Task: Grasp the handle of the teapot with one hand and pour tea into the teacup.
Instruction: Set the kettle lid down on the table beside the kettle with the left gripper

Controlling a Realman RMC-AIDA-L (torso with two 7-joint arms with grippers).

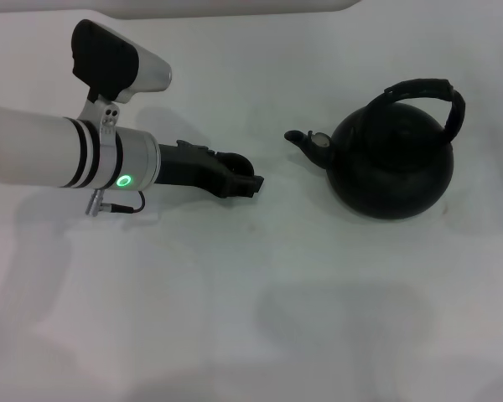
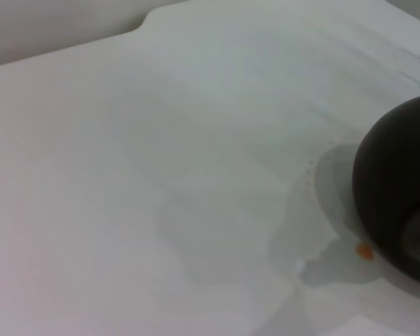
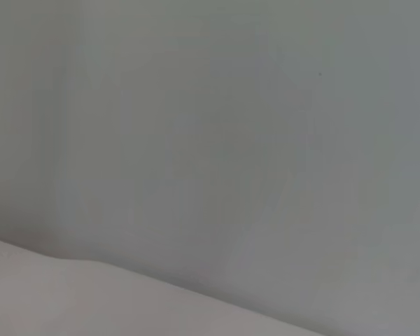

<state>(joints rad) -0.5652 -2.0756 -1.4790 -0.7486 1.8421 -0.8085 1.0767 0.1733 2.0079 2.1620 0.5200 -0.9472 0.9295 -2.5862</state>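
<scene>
The matte black teapot [image 1: 392,163] stands upright on the white table at the right, its short spout [image 1: 300,138] pointing left. Its thick black arched handle [image 1: 427,90] rises over the top and nothing holds it. My left gripper [image 1: 245,181] reaches in from the left, low over the table, about a hand's width left of the spout. A small dark round shape [image 1: 231,161] sits at the gripper's tip and may be the teacup; I cannot tell it apart from the gripper. A dark brown-black round body [image 2: 399,189] stands on the table in the left wrist view.
The white table [image 1: 251,318] spreads out in front of the teapot and the arm. Its far edge has a step [image 2: 145,19]. A small orange speck [image 2: 364,250] lies by the dark round body. The right wrist view shows only a grey wall and a pale surface.
</scene>
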